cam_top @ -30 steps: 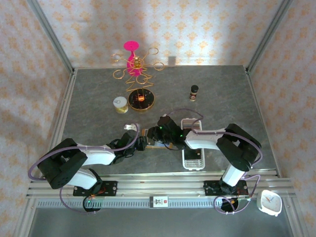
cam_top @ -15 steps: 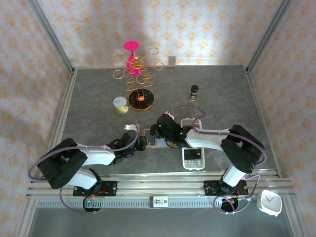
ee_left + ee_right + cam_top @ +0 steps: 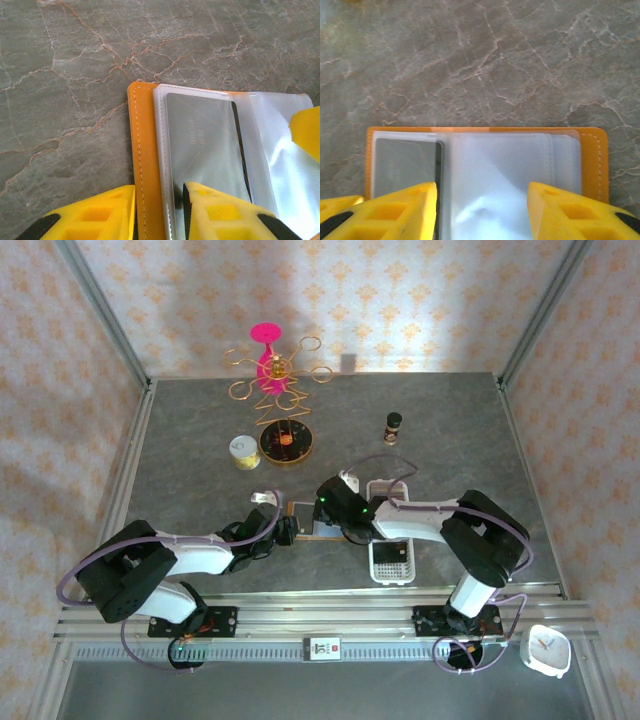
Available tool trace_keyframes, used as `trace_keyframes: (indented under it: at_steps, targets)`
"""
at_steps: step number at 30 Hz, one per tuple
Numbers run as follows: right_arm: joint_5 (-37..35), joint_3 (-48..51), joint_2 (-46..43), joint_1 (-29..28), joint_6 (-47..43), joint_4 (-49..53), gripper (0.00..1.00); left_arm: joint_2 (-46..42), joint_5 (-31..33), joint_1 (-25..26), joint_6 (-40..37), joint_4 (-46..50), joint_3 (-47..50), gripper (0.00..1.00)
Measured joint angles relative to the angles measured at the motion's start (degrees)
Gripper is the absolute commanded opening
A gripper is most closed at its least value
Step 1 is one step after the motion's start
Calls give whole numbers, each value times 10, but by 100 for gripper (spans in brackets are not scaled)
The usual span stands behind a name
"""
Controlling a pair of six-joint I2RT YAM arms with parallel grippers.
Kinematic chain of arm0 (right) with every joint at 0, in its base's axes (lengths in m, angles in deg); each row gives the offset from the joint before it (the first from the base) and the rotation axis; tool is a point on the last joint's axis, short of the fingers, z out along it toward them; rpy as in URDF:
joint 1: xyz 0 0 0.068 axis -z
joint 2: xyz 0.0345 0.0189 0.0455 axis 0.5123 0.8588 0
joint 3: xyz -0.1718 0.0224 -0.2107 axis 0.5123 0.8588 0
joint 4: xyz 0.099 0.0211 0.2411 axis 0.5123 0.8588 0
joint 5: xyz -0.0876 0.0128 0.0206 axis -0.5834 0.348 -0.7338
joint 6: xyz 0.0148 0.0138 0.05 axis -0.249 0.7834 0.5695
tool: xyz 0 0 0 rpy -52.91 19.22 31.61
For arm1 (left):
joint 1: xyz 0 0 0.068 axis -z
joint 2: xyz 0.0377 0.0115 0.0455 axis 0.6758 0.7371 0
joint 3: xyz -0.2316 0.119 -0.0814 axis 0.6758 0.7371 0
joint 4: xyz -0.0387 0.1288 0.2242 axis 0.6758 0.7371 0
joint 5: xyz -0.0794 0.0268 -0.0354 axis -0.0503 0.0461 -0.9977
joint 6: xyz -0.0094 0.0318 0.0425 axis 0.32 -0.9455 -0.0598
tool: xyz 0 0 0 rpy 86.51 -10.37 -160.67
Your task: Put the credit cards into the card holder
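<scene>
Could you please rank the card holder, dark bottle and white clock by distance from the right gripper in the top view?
1. card holder, under the right gripper.
2. dark bottle, farther back, toward the right.
3. white clock, near right corner, past the rail.

The card holder [image 3: 305, 519] lies opened flat on the grey veined table [image 3: 180, 450], near the middle and toward the near side, with its long side running left to right. It is orange with stitched edges, and clear plastic sleeves cover its inside. One grey card [image 3: 200, 145] sits flat in the left-end sleeve, square to the edges. The sleeves to its right look pale and glossy.
</scene>
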Motion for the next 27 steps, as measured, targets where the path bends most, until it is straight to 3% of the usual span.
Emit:
trace_keyframes:
  at_steps: [27]
  targets:
    - [-25,8,0,0,1,13,51,0,0,0,0,0,0,30]
